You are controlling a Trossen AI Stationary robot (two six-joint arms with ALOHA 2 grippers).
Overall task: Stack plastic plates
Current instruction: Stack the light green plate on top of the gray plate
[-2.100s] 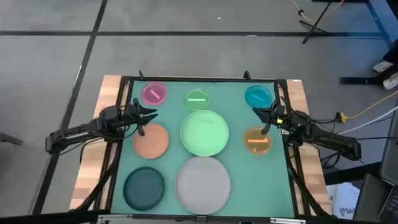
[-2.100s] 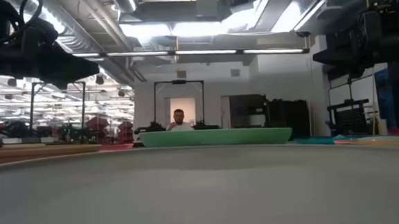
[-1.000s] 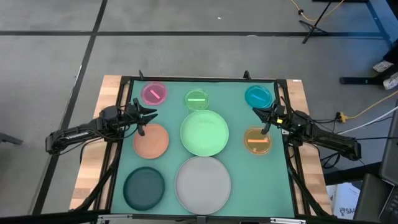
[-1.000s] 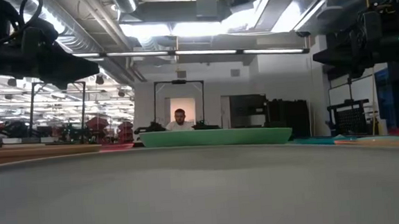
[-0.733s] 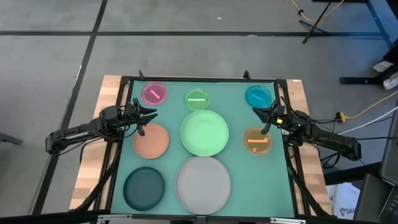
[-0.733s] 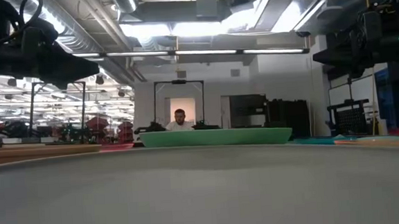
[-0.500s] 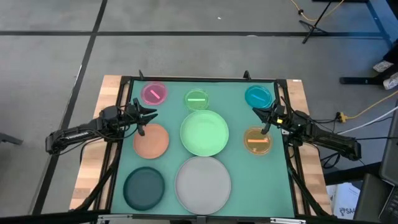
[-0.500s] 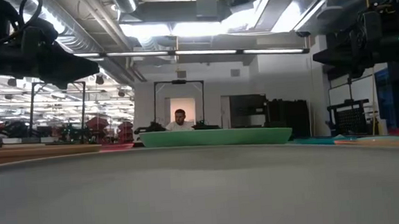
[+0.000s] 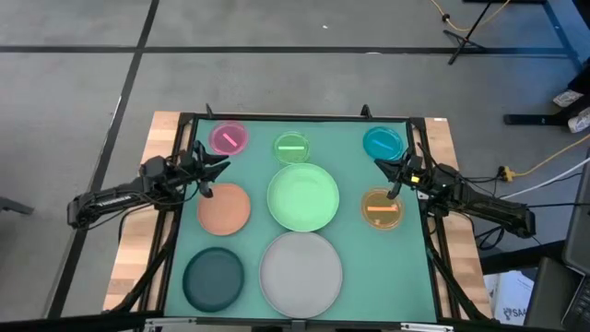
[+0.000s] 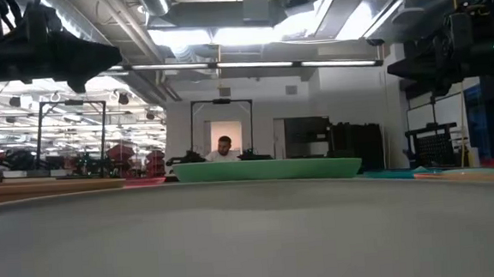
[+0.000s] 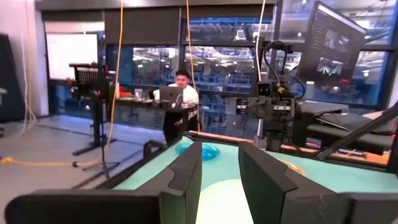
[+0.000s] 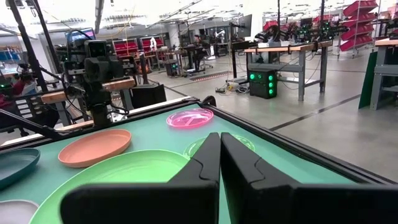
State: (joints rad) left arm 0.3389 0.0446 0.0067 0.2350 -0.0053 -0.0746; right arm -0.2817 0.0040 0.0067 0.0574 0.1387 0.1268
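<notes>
Eight round plates lie flat and face-up, none stacked, so none has a long axis or a pointing direction. Taking the large light green plate at the middle of the teal mat as landmark: there are two large plates, this one and the grey plate just on its near side, their rims almost touching.

Two medium plates lie to its left: the salmon plate just beside it, the dark teal plate nearer the table's front corner.

Four small plates: the green plate just behind the landmark, the pink plate behind and to the left, the blue plate behind and to the right, the orange plate just to its right.

The left gripper hovers above the far edge of the salmon plate, fingers spread apart and empty. The right gripper hangs between the blue and orange plates, its fingers pressed together on nothing.
</notes>
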